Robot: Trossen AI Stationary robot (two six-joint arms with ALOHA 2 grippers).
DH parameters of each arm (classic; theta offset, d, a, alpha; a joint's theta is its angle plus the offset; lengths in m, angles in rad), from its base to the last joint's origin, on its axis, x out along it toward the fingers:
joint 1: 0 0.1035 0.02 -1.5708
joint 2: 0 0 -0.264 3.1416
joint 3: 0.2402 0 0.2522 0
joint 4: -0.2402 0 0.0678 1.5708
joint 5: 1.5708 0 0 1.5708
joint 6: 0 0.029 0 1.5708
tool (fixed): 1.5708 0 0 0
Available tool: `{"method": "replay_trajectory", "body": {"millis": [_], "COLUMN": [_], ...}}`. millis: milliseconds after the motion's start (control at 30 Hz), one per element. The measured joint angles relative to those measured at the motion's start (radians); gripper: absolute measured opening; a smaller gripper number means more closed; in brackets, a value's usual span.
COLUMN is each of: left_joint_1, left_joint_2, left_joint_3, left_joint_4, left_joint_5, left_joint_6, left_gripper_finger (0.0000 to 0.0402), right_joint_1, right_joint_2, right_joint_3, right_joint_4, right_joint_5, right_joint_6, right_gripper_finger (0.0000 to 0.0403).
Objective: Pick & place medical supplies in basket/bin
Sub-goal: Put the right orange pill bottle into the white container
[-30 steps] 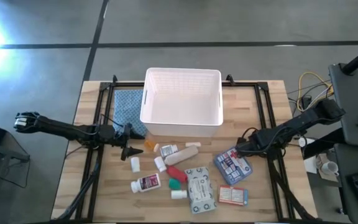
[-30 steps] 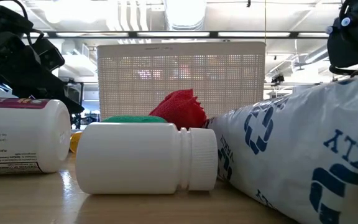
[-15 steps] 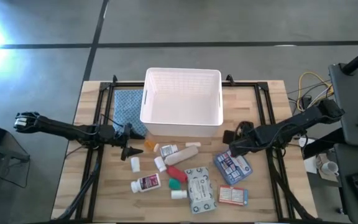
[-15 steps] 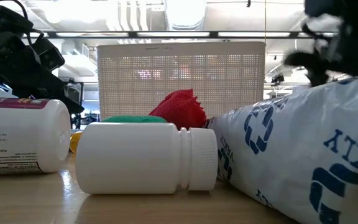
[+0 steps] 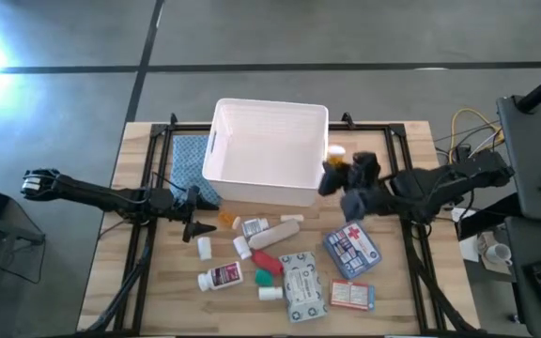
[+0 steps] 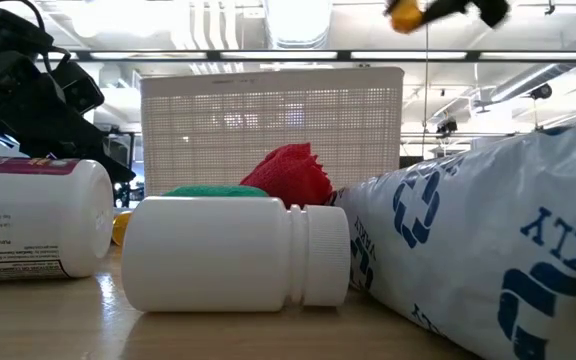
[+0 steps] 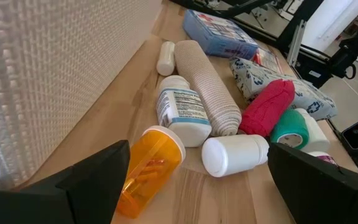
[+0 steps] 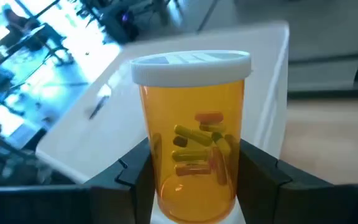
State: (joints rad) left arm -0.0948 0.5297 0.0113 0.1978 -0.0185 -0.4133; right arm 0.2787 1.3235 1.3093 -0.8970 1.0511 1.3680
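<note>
My right gripper (image 5: 332, 171) is shut on an orange pill bottle (image 8: 194, 143) with a white cap, raised beside the right wall of the white lattice bin (image 5: 261, 191). In the low view the bottle (image 6: 405, 14) shows high above the bin. My left gripper (image 5: 193, 228) is open and low near the table's left, facing a second orange bottle (image 7: 149, 168) that lies on its side. The other supplies lie on the wood in front of the bin: white bottles (image 5: 222, 276), a red tube (image 5: 264, 261), a blue pouch (image 5: 352, 249), a grey-white packet (image 5: 301, 285) and a white-red box (image 5: 352, 294). My right gripper pinches the orange bottle's clear body near its bottom end (image 8: 166, 186) between its two fingers (image 8: 260, 177), one on each side. The capped end (image 8: 191, 65) sticks out past the fingertips. The bottle is lifted clear of the table.
A blue patterned cloth (image 5: 193, 160) lies left of the bin. A tan bandage roll (image 7: 207, 87) and a green bandage roll (image 5: 267, 276) lie among the supplies. Black frame rails (image 5: 144, 244) run along the table's left and right sides. Cables (image 5: 468, 131) hang at the far right.
My right gripper has risen from beside the blue pouch and gone toward the table's far edge and left, up to the bin's right wall, and it now shows the orange bottle between its fingers. The bin has slid a little toward the table's left edge.
</note>
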Motion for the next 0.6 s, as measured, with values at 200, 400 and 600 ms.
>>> {"method": "replay_trajectory", "body": {"millis": [200,400,600], "left_joint_1": [0.0,0.0,0.0], "left_joint_2": [0.0,0.0,0.0], "left_joint_3": [0.0,0.0,0.0], "left_joint_4": [0.0,0.0,0.0], "left_joint_5": [0.0,0.0,0.0], "left_joint_6": [0.0,0.0,0.0], "left_gripper_finger": [0.0358,0.0358,0.0358], "right_joint_1": [-0.204,-0.385,-0.419], "right_joint_2": [0.151,0.332,0.469], "right_joint_3": [0.19,0.339,0.473], "right_joint_4": [0.07,0.068,-0.087], "right_joint_5": [-0.276,-0.548,-0.585], "right_joint_6": [-0.331,-0.504,-0.609], "right_gripper_finger": [0.0159,0.0164,0.0226]}}
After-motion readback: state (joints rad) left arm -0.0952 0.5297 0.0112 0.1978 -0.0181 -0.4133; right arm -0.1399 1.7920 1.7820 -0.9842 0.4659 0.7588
